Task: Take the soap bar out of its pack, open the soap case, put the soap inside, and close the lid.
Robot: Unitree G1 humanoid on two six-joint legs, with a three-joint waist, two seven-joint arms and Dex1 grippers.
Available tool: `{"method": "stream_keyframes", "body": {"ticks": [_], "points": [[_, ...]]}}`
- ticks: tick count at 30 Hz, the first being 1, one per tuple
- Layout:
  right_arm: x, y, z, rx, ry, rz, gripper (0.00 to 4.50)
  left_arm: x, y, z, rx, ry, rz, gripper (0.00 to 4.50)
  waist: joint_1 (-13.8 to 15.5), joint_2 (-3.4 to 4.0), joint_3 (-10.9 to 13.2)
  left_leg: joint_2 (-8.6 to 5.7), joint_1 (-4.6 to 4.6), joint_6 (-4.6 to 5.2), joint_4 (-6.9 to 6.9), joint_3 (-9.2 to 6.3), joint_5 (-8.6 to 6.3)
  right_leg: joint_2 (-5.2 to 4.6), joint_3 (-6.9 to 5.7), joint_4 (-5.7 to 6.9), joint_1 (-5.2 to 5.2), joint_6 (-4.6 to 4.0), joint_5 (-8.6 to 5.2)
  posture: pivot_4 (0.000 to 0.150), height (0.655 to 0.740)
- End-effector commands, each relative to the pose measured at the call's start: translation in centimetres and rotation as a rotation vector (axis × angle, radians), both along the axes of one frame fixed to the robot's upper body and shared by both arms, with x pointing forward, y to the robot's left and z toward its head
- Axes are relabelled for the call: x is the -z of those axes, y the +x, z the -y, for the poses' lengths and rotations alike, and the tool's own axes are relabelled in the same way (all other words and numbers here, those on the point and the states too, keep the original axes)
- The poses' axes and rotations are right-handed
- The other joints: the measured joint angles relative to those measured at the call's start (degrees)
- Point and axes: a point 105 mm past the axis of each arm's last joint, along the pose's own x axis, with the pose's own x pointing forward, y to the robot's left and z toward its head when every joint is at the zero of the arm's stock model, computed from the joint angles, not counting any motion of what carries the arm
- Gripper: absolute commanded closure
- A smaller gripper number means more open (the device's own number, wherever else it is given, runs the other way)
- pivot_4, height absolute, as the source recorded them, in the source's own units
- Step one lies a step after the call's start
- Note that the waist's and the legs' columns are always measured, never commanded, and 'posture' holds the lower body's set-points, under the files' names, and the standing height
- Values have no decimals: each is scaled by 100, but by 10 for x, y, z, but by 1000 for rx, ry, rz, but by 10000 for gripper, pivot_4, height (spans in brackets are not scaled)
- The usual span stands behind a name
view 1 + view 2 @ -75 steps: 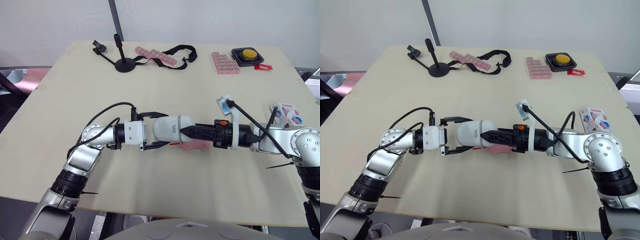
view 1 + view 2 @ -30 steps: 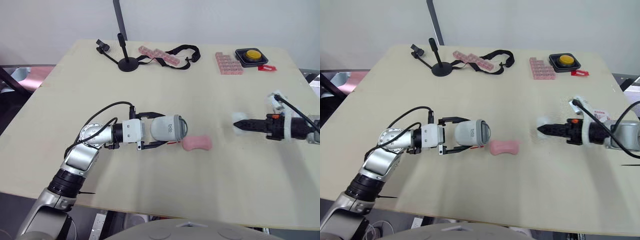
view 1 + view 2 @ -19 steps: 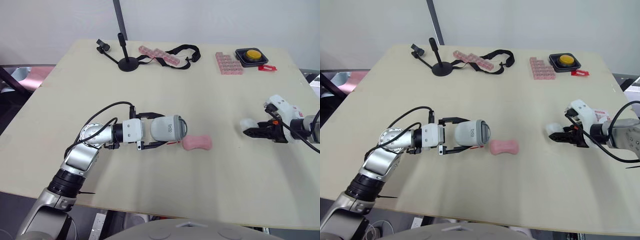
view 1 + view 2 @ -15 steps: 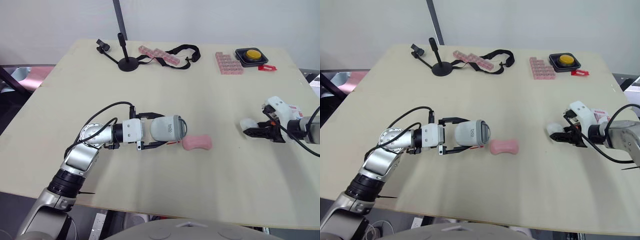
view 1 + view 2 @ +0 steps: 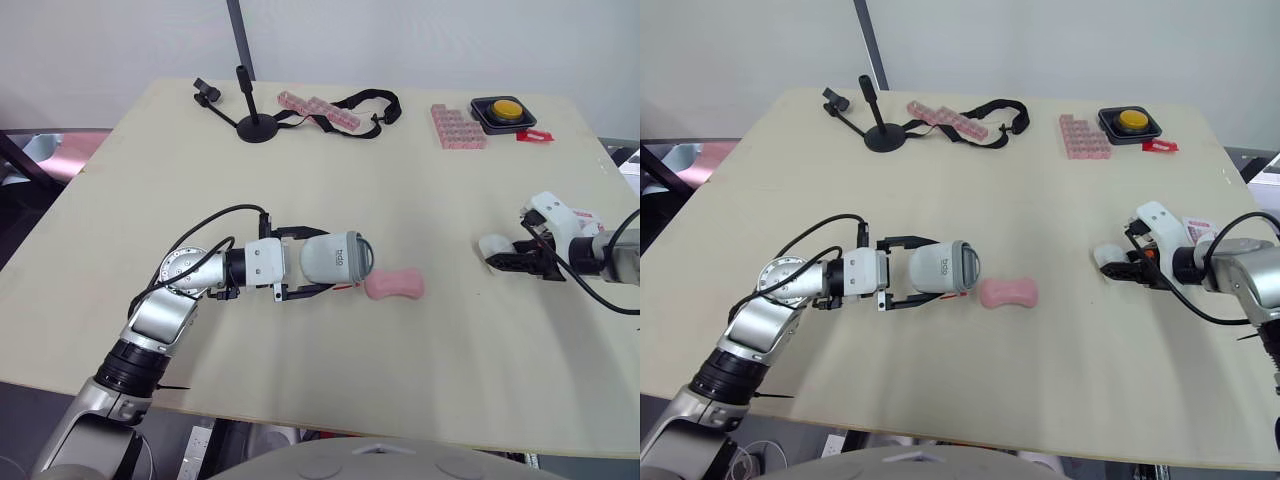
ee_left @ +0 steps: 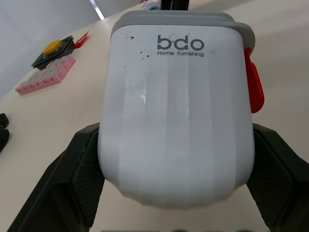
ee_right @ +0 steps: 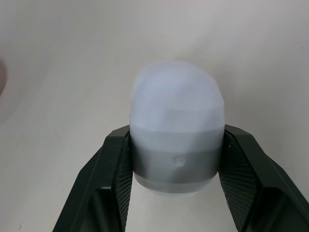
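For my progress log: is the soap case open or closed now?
Open: left end effector grips the case body, right end effector holds the lid apart from it. The soap lies outside.

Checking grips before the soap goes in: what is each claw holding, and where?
Left claw clamps the white plastic soap case by its two sides; right claw pinches the rounded white lid across its grey rim.

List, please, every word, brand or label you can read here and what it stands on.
"bdo": on the white plastic soap case.
"Home Furnishing": just below it, on the same case.
Print on the red-and-blue soap pack, far right: too small to read.
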Motion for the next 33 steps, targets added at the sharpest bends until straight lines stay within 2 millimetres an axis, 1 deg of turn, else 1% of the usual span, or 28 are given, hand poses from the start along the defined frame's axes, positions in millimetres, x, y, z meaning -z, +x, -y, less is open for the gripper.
{"method": "stream_keyframes", "body": {"ticks": [1,2,4,5,6,7,12,14,16,18,21,23,25,26,28,29,30,33], "points": [[-4,4,9,20,-37,32,19979,-12,-3,0,2,-24,43,10207,2,0,0,0,0,0,0,0,0,0,0,0,0,0,0,1500,7395],[-5,5,9,19,-35,35,14670,-12,-3,0,3,-24,43,10207,3,0,0,0,0,0,1,0,0,1,-1,1,0,0,0,1500,7395],[-6,6,9,19,-31,40,8115,-12,-3,0,3,-24,42,10207,4,2,-1,0,-1,1,6,0,0,3,-3,1,-2,0,0,1500,7395],[-6,6,9,18,-30,42,3860,-12,-2,1,4,-25,42,10207,5,2,-1,0,-2,1,6,0,0,9,-3,1,-4,0,0,1500,7395],[-7,6,9,16,-32,44,1592,-12,-3,1,5,-25,42,10207,3,2,-1,0,-4,1,6,0,0,10,-3,2,-3,0,0,1500,7395],[-8,8,9,22,-31,52,752,-12,-3,1,5,-25,41,10207,0,2,-1,1,-5,1,6,0,0,12,-2,2,-3,0,0,1500,7395],[-16,7,9,0,-16,88,752,-11,-2,2,12,-23,39,10207,2,3,-2,3,-2,1,6,1,0,10,-3,3,-5,0,0,1500,7395],[-24,8,9,-18,7,136,752,-10,-2,2,11,-21,35,10207,5,3,-1,4,-2,1,7,1,0,10,-3,3,-5,0,0,1500,7395],[-36,5,2,-93,63,205,752,-9,-1,1,9,-18,29,10207,9,3,-1,4,-3,1,7,1,0,6,-4,3,-6,0,0,1500,7395],[-46,4,1,-119,104,281,752,-8,0,0,4,-15,13,10207,10,3,-2,5,-4,1,8,1,0,2,-5,2,-6,0,0,1500,7395],[-54,2,1,-146,137,347,752,-7,1,-1,1,-15,-5,10207,-1,3,-2,7,-7,2,12,2,0,0,-6,3,-6,0,0,1500,7395],[-65,-10,-2,-245,227,493,752,-9,3,-3,-13,-34,-71,10207,11,0,-4,8,-6,2,12,2,0,-1,-6,6,-7,-1,0,1500,7395],[-68,-21,-2,-318,261,612,752,-10,5,-6,-24,-45,-142,10207,7,0,-4,14,-10,4,17,3,-2,-5,-11,7,-11,-2,-1,1500,7395],[-67,-27,-3,-337,280,652,752,-8,5,-7,-25,-35,-172,10207,8,0,-4,13,-16,5,18,5,-2,-6,-11,8,-16,-2,-1,1500,7395],[-60,-40,-6,-383,315,685,752,-6,6,-9,-27,-12,-226,10207,-9,1,-4,13,-24,9,28,8,-4,-7,-11,15,-27,-2,-1,1500,7395],[-53,-49,-11,-431,313,689,752,-4,6,-11,-24,4,-247,10207,-6,1,-5,13,-26,10,31,8,-4,-6,-11,16,-27,-2,-1,1500,7395],[-47,-58,-16,-483,314,692,752,-3,6,-13,-22,23,-265,10207,-10,1,-5,13,-27,10,33,7,-4,-6,-13,18,-27,-2,-1,1500,7395],[-33,-88,-40,-622,397,674,752,1,4,-18,-2,87,-302,10207,-38,1,-6,13,-26,11,33,7,-4,-10,-12,19,-29,-3,-1,1500,7395]]}}
